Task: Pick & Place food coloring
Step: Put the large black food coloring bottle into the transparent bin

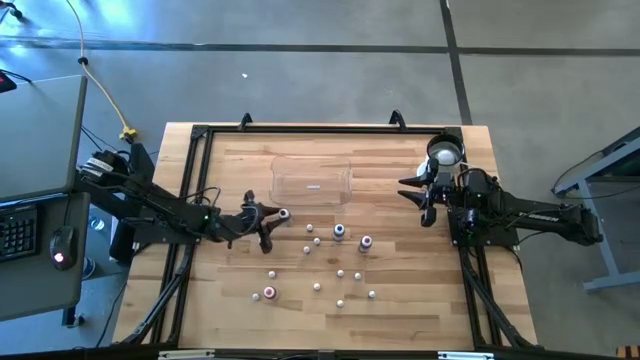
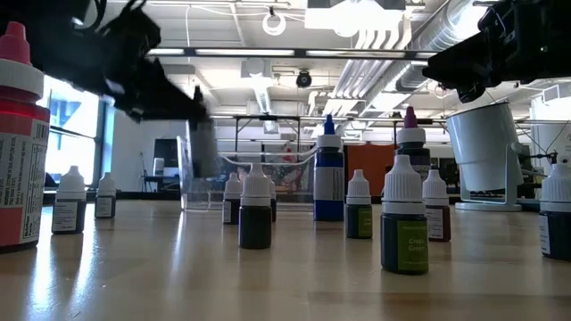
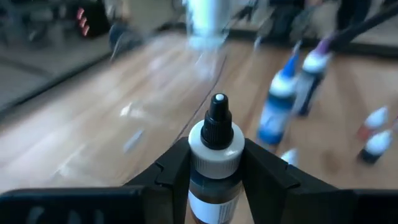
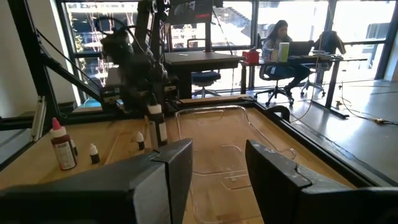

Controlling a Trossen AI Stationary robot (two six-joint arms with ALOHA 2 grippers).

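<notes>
1. Right up against the left wrist camera you have a small bottle [image 3: 216,158] with a white collar and a black tip, standing upright between the left gripper [image 3: 216,180] fingers [image 3: 173,174]. Both fingers press its collar from either side, so they are narrowed onto it and hold it; nothing slack shows.
2. Judge the grip sound only if the bottle stays centred between the fingers. It sits square now, tip pointing up. Keep it so as you travel, since a tilt would let it pivot in that narrow clamp.
3. Just beyond the fingertips lies the clear tray [image 1: 312,181]. From above, the left gripper [image 1: 268,222] is near its closer corner, not yet over it. That tray looks like the likely drop place, though I cannot be sure.
4. Carry the bottle forward over the tray wall, clearing the rim, before lowering. Let go only when the base is near the tray floor, so it does not topple.
5. Off to the side of your fingers stand the other food coloring bottles [image 1: 339,231], loose on the bench [image 1: 230,300], well apart from each other. Small white-capped ones stand nearest your path. Swing clear of them.
6. Your right gripper [image 1: 432,205] waits well away beside the white cup [image 1: 443,154], fingers [image 4: 168,171] spread partway with nothing between them. Leave it there.
</notes>
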